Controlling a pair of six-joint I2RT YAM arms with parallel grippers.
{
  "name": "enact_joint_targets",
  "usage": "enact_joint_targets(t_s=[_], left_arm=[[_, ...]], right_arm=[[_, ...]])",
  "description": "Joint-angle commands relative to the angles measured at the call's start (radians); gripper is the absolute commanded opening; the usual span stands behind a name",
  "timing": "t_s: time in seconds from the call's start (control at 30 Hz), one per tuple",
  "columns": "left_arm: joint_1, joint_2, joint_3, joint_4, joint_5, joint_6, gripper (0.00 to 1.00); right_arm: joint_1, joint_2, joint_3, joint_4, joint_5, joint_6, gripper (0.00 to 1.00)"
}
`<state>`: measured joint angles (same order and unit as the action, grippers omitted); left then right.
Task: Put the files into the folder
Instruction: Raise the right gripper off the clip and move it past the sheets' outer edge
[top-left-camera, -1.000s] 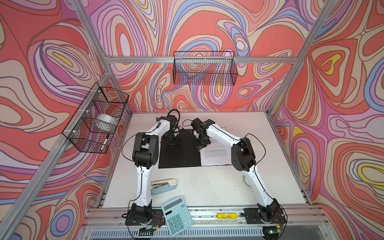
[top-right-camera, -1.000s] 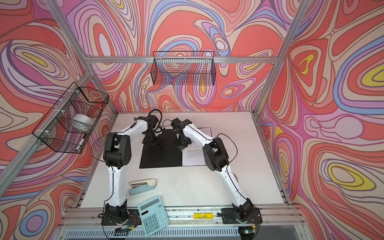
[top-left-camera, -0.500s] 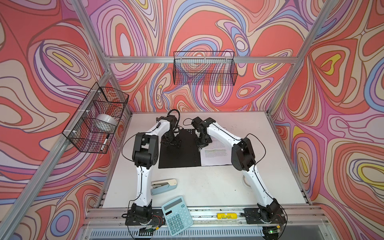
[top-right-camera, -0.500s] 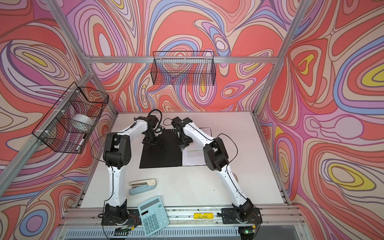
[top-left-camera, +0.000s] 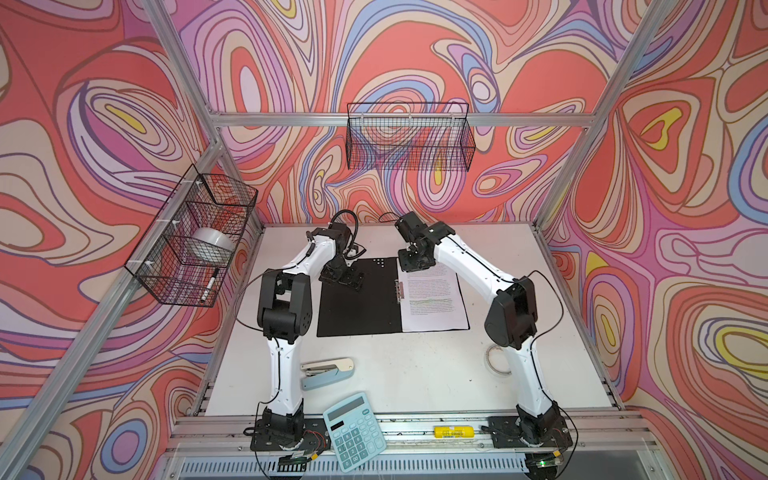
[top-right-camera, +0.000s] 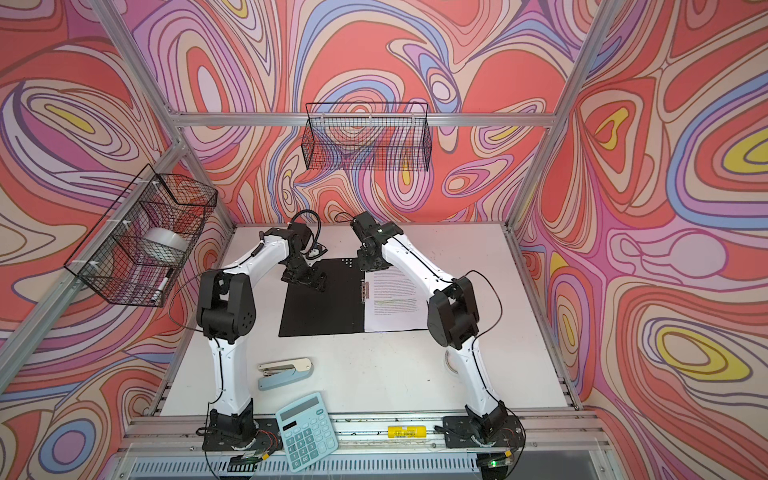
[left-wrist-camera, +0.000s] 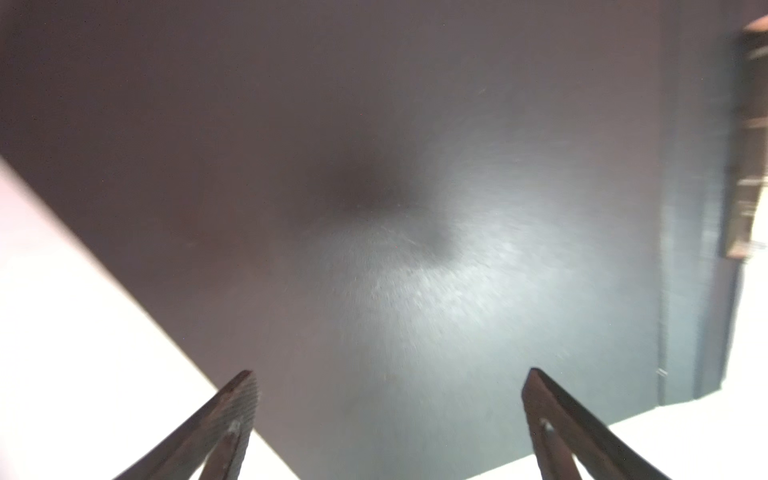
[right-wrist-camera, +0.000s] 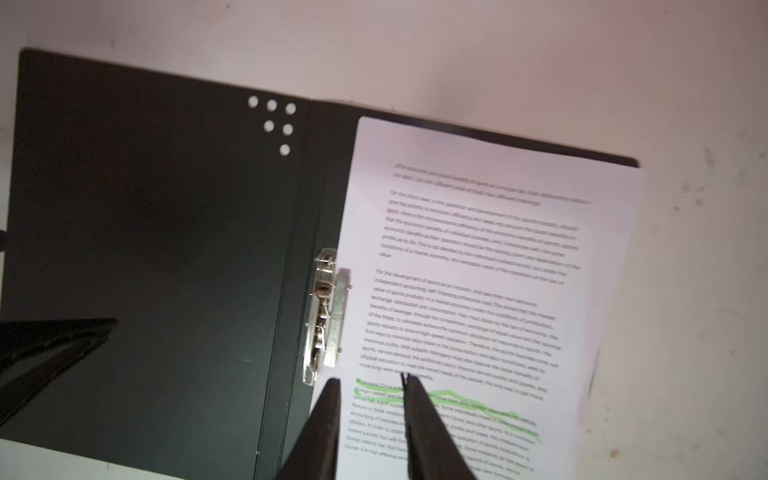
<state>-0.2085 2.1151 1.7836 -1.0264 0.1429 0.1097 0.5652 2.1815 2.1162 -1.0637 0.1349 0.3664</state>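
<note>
My left tool (left-wrist-camera: 389, 371) is wide open and empty, over the left cover of the folder (right-wrist-camera: 145, 228). My right tool (right-wrist-camera: 370, 379) is barely parted (gripping nothing) above the files (right-wrist-camera: 478, 270), which lie on its right half beside the clip (right-wrist-camera: 324, 316).

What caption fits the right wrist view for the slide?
Right gripper, jaws slightly parted, above the files lying in the open folder by its metal clip.
</note>
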Motion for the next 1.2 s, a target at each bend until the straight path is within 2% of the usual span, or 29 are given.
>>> enact_joint_targets(t_s=[0.0, 0.1, 0.3, 0.4, 0.8, 1.17], left_arm=[[0.015, -0.079, -0.029, -0.010, -0.027, 0.016, 1.00], [0.041, -0.106, -0.067, 0.012, -0.029, -0.020, 1.00], [0.140, -0.073, -0.075, -0.037, 0.080, -0.096, 1.00], [0.168, -0.049, -0.079, -0.060, 0.092, -0.108, 1.00], [0.185, 0.044, -0.057, -0.090, 0.099, -0.147, 1.00], [0.208, 0.075, -0.052, -0.087, 0.113, -0.149, 1.00]], right_arm=[[-0.076, -0.107, -0.144, 0.109, 0.026, 0.057, 0.33], [-0.140, -0.200, -0.295, 0.184, -0.010, 0.081, 0.35], [-0.290, -0.349, -0.562, 0.333, -0.141, 0.122, 0.36], [-0.354, -0.390, -0.652, 0.391, -0.214, 0.129, 0.35], [-0.539, -0.381, -0.799, 0.504, -0.389, 0.133, 0.38], [-0.564, -0.318, -0.801, 0.520, -0.461, 0.107, 0.40]])
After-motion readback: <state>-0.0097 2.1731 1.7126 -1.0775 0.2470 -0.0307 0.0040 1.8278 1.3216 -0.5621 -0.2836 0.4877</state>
